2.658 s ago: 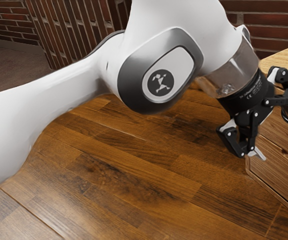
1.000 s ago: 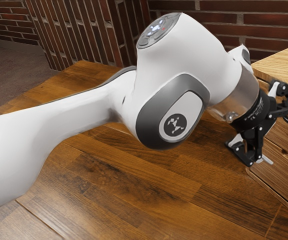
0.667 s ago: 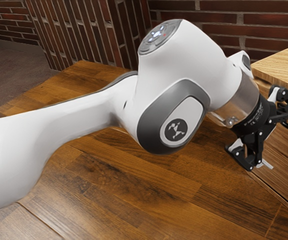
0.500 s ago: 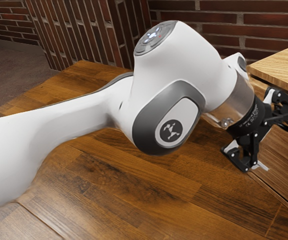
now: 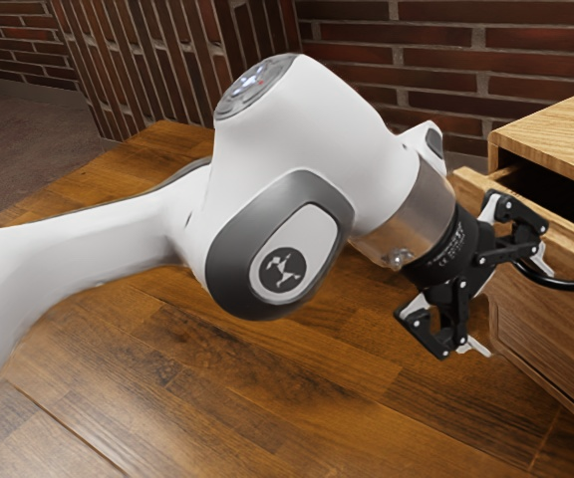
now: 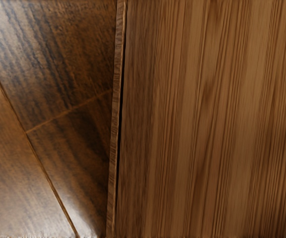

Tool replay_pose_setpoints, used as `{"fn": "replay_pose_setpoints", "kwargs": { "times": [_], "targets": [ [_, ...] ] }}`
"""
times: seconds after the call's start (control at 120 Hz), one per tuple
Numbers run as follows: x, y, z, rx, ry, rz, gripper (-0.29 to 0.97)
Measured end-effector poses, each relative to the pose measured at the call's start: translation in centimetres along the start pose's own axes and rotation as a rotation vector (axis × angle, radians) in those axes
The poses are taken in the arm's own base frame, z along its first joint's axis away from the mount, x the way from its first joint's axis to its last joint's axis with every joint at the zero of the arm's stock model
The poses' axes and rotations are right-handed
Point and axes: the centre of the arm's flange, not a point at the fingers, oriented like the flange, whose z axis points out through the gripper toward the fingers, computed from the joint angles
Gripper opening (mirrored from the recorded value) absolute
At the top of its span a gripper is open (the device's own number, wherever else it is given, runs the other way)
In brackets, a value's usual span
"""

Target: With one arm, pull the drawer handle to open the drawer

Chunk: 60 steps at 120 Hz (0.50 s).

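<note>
Black gripper (image 5: 511, 308): jaws spread wide, clamped on nothing. One finger (image 5: 514, 212) reaches up over the drawer front, and its pale tip lies against the near end of the drawer handle (image 5: 569, 284). The other finger hangs lower, its tip just beside the front's lower corner and just above the table. Only the one finger meets the handle, so it is hooked, not pinched.

Drawer handle: thin black bar curving along the drawer's face toward the exterior view's right.

Drawer (image 5: 556, 339): light wood, standing partly out of its cabinet (image 5: 558, 129). A dark gap shows between the cabinet's top slab and the drawer's upper rim. In my wrist view the drawer's pale, straight-grained face (image 6: 207, 119) sits close under my hand, its edge running beside the darker table (image 6: 43, 99).

Cabinet: light wood, at the table's side on the exterior view's right.

Table (image 5: 267, 398): dark, glossy wooden planks.

Arm (image 5: 297, 189): white with grey joint covers, entering from the exterior view's left and lying low across the table, wrist turned toward the drawer.

Surroundings: red brick wall (image 5: 446, 60) behind the table's far edge.
</note>
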Motion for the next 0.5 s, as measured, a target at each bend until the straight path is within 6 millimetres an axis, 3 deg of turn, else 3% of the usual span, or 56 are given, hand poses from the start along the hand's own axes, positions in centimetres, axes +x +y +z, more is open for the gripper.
{"fn": "replay_pose_setpoints", "kwargs": {
  "times": [0.5],
  "targets": [
    [1.0,-4.5,-2.6,0.028,-0.025,-0.012,0.68]
  ]
}}
